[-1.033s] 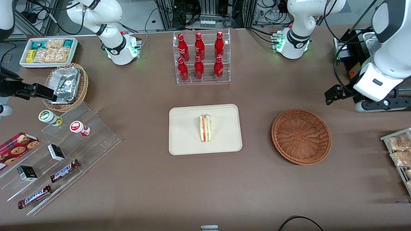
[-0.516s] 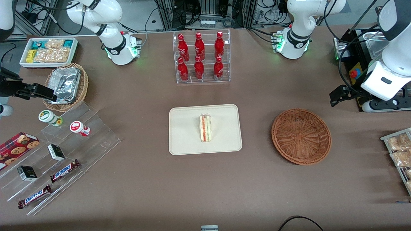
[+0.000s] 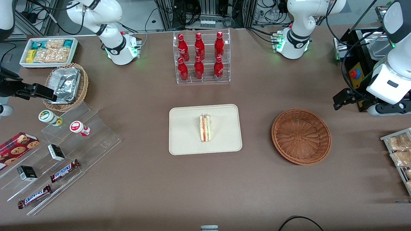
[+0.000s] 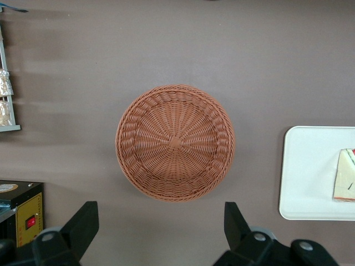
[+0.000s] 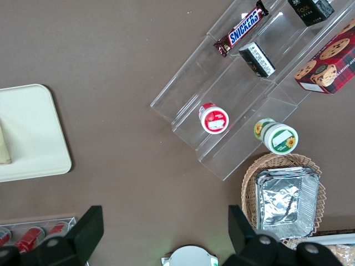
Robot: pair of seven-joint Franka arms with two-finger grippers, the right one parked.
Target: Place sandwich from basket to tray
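**Sandwich on the tray, empty gripper off past the basket**

Front view: the sandwich [image 3: 205, 128] lay near the middle of the tray [image 3: 186, 138], its long axis running from the front camera's side toward the bottle rack [image 3: 201, 57]. The basket [image 3: 301, 136] sat empty, well apart from the tray toward the working arm's end of the table. The left arm's gripper [image 3: 341, 98] hung above the table, farther from the camera than the basket and more toward the working arm's end. From the gripper, the sandwich therefore lay toward the parked arm's end, with the basket between them.

Left wrist view: both fingers [image 4: 83, 221] stood wide apart with nothing between them, so the gripper [image 4: 161, 213] was released and empty. It looked down on the basket [image 4: 175, 142], which held nothing. The tray [image 4: 308, 177] showed only in part, with a corner of the sandwich [image 4: 345, 183] on it.

Right wrist view: one end of the tray [image 5: 28, 133] was visible.

Judged from this, the placement looked still to be done, and a reach toward the sandwich seemed called for.
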